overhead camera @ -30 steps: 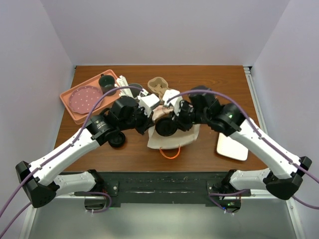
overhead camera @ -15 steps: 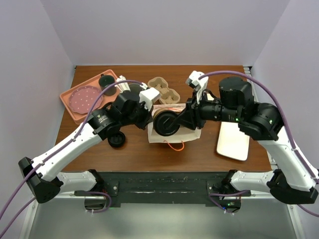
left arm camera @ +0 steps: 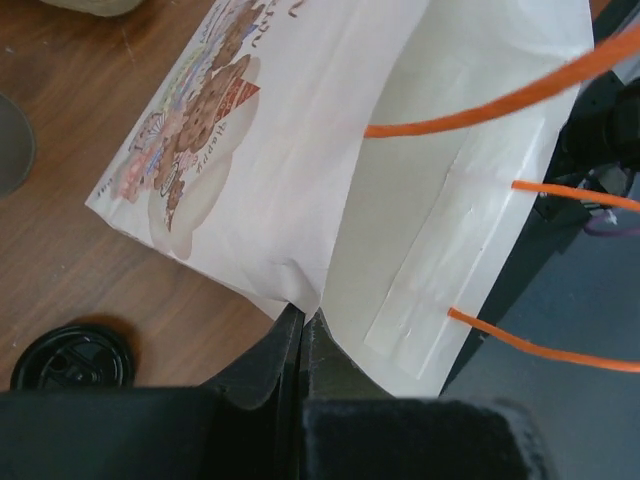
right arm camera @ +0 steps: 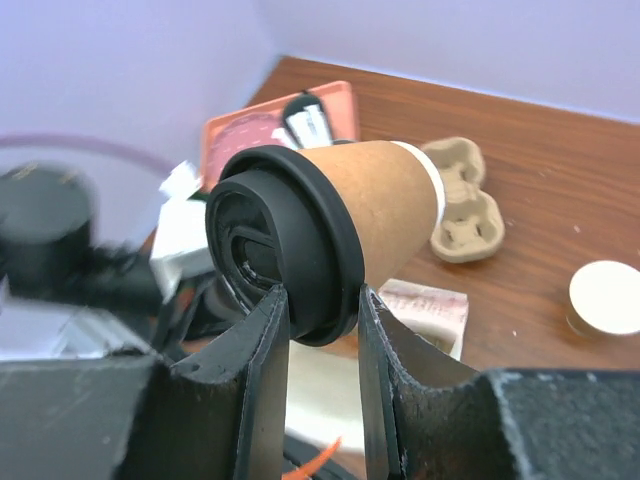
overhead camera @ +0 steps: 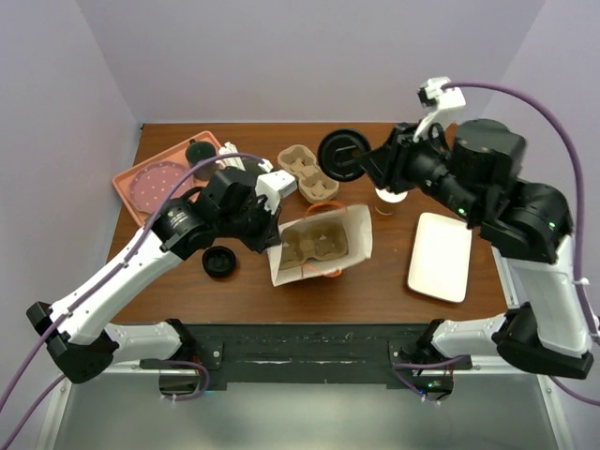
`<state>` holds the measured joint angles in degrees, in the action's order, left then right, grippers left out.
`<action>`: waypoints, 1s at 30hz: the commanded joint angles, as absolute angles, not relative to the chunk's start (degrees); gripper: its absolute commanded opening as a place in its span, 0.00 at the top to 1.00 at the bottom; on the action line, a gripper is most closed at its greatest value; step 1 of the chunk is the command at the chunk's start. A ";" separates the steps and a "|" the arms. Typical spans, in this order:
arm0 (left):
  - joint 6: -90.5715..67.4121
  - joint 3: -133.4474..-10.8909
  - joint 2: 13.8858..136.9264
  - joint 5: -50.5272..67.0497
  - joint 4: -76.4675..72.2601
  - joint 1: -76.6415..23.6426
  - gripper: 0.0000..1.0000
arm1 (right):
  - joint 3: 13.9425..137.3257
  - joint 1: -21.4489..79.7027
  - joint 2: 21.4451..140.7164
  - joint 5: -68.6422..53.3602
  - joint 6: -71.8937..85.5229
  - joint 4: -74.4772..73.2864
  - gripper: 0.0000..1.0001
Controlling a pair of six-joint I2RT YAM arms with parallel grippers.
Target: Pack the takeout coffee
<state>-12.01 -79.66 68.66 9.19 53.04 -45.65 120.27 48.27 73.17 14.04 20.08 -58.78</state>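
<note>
The takeout coffee (right arm camera: pixel 378 212), a tan-brown cup with a black lid, hangs tipped on its side in the air. My right gripper (right arm camera: pixel 322 297) is shut on its lid rim. In the top view the lid (overhead camera: pixel 341 154) faces the camera, high over the back of the table, with the right gripper (overhead camera: pixel 364 165) to the right of it. A white paper bag (overhead camera: pixel 349 246) with orange handles lies open at mid table, and a cardboard cup carrier (overhead camera: pixel 315 245) sits inside it. My left gripper (left arm camera: pixel 303 316) is shut on the bag's edge (left arm camera: pixel 300 150); in the top view the left gripper (overhead camera: pixel 273 246) sits at the bag's left side.
A second cardboard carrier (overhead camera: pixel 307 172) lies behind the bag. A cup with a white top (overhead camera: pixel 389 197) stands under the right arm. A loose black lid (overhead camera: pixel 218 262) lies left of the bag. An orange tray (overhead camera: pixel 128 192) holds a pink plate and a dark mug (overhead camera: pixel 200 154). A white plate (overhead camera: pixel 439 256) lies at the right.
The right arm has swung up and back to the right, carrying the cup away from the bag. The bag now shows the carrier inside. The left gripper stays clamped on the bag.
</note>
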 commanded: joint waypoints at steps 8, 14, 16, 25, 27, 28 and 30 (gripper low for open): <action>-15.73 -79.19 61.09 16.70 58.19 -45.35 1.00 | 116.38 45.19 79.89 24.35 27.69 -56.70 0.92; -16.00 -78.84 60.47 17.67 59.41 -45.44 1.00 | 102.41 34.30 79.28 10.85 30.58 -47.40 0.93; -16.52 -78.66 60.38 17.84 59.50 -45.44 0.96 | 96.52 32.00 79.36 4.87 30.76 -43.70 0.93; -20.03 -82.17 62.31 15.30 61.08 -45.44 0.80 | 68.22 22.86 76.98 -13.79 37.52 -17.76 0.93; -20.21 -83.05 63.19 14.86 61.35 -45.35 0.76 | 64.71 21.80 77.60 -13.36 36.57 -14.86 0.93; -20.13 -84.19 63.45 13.20 62.04 -45.35 0.71 | 63.56 21.71 77.78 -13.36 35.52 -12.94 0.92; -19.26 -85.16 64.07 11.52 62.49 -45.35 0.66 | 60.66 20.05 79.27 -14.93 35.42 -11.08 0.92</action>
<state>-18.55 -80.93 63.35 14.22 61.49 -45.65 64.10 22.11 78.85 -9.91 34.92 -23.83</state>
